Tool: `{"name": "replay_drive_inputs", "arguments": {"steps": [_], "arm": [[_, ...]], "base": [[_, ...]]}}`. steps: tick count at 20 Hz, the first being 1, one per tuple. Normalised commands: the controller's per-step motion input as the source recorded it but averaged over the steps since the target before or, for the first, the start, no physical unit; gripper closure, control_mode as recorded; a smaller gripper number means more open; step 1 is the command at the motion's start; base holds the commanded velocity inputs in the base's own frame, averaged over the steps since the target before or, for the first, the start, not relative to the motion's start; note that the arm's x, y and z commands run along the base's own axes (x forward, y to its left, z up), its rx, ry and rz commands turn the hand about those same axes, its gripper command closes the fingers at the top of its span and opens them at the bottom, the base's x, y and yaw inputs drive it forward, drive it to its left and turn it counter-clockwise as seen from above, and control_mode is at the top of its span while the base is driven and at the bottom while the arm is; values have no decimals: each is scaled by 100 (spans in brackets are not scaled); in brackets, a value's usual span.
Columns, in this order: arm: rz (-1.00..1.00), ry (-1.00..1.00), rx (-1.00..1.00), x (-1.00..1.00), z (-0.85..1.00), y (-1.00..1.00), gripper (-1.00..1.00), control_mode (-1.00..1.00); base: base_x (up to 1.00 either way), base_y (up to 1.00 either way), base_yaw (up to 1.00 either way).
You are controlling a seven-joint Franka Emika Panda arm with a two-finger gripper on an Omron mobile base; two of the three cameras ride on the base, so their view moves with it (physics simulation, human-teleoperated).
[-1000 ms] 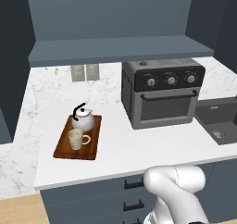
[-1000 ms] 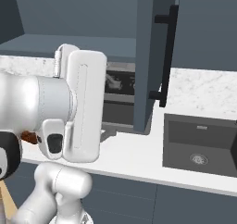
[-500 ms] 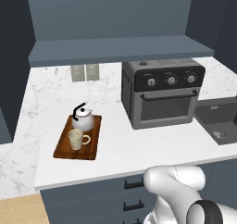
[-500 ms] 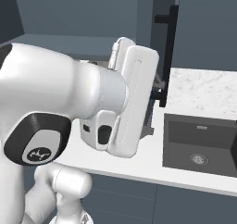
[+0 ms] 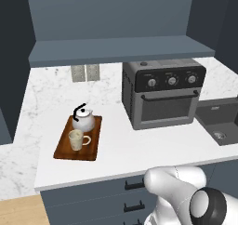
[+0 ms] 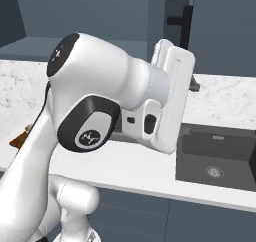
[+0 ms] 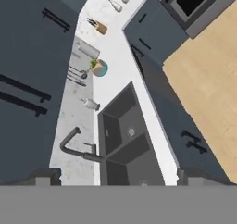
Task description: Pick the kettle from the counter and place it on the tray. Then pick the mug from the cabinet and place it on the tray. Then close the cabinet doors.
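I see the kettle (image 5: 84,120) and mug (image 5: 76,139) both sitting on the tray (image 5: 62,148), left of the toaster oven (image 5: 163,97) on the bench (image 5: 116,145). My hand (image 7: 115,177) is released, fingers wide over the sink (image 7: 124,140).

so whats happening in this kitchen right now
A white robot arm is working at a marble counter. The kettle and the mug both sit on the wooden tray, so only the cabinet doors are left to shut. One door with a black bar handle stands beside the arm, above the sink. The pincer is open and empty, looking along the sink and faucet.
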Motion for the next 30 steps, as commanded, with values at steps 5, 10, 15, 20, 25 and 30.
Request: {"name": "replay_drive_inputs", "arguments": {"steps": [5, 10, 15, 20, 25, 30], "arm": [[0, 8, -14, 57, -27, -3, -100, -100], [1, 6, -20, 53, -26, 5, -100, -100], [4, 9, -16, 57, -21, 23, -100, -100], [6, 11, -14, 66, -19, 40, -100, -100], [9, 13, -9, 73, -13, 44, -100, -100], [8, 14, -5, 76, -7, 38, -100, -100]], "base": [[0, 0, 0], [0, 0, 0], [0, 0, 0], [0, 0, 0], [0, 0, 0], [0, 0, 0]]}}
